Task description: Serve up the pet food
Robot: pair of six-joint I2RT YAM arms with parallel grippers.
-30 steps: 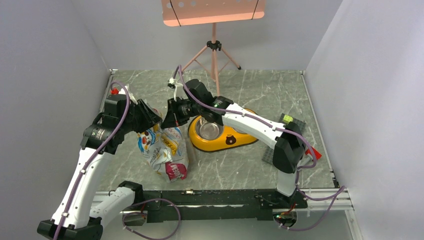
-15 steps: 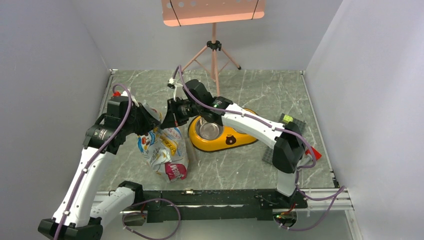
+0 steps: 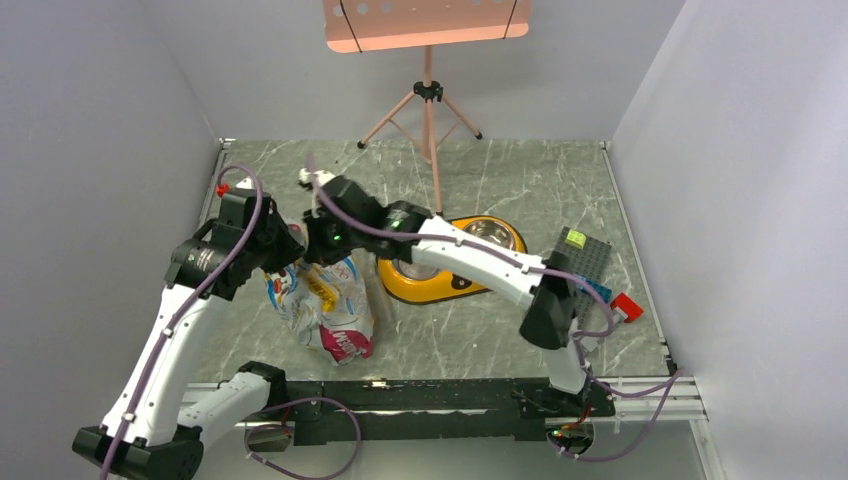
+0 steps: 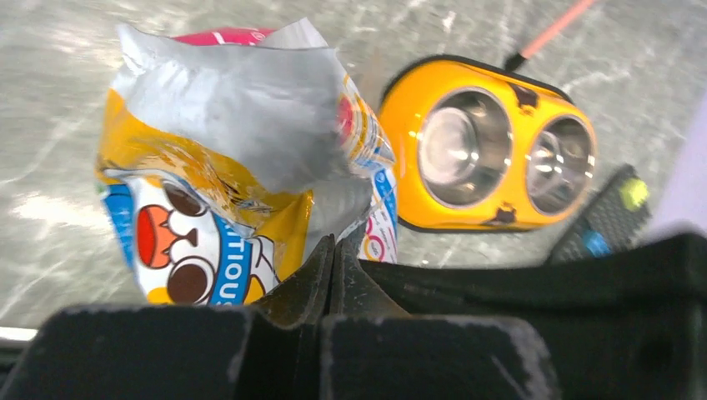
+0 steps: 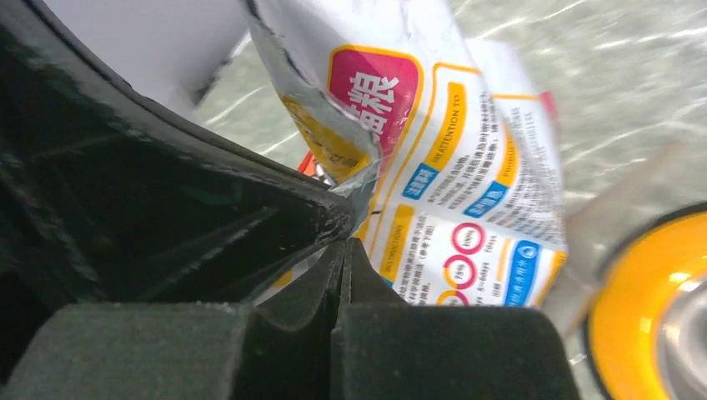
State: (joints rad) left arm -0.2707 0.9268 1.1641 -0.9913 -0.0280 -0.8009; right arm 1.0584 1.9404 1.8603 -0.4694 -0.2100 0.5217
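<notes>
**A:** How far along is the serving judged to be?

**B:** Early. On the grey marbled bench (image 3: pixel 480 335), the yellow plastic double-bowl feeder (image 3: pixel 418 287) is seen just to the right of the bag. Its two round steel bowls (image 4: pixel 463 146) are shown shiny and bare, so nothing is judged to have been poured.

**A:** Where is the food found?

**B:** It is taken to be inside the crinkly white-and-yellow foil bag (image 3: pixel 325 300), which is printed with cartoon animals and has a magenta bottom band. The bag is held upright, left of the feeder and apart from it. No brown kibble is seen anywhere.

**A:** How is the bag gripped?

**B:** Its top edge is pinched from two sides. The left tool (image 4: pixel 333 250) is closed on the rim, with silver lining showing above the tips. The right tool (image 5: pixel 342 246) is clamped on the opposite rim, where a ragged foil edge is caught between the tips.

**A:** Is the bag opened?

**B:** Lining is exposed, so the mouth is judged to be at least partly parted. How wide it is cannot be told.

**A:** What is left?

**B:** Nearly everything. The mouth is to be spread, the bag lifted and tipped over a bowl, and the kibble poured.
</notes>
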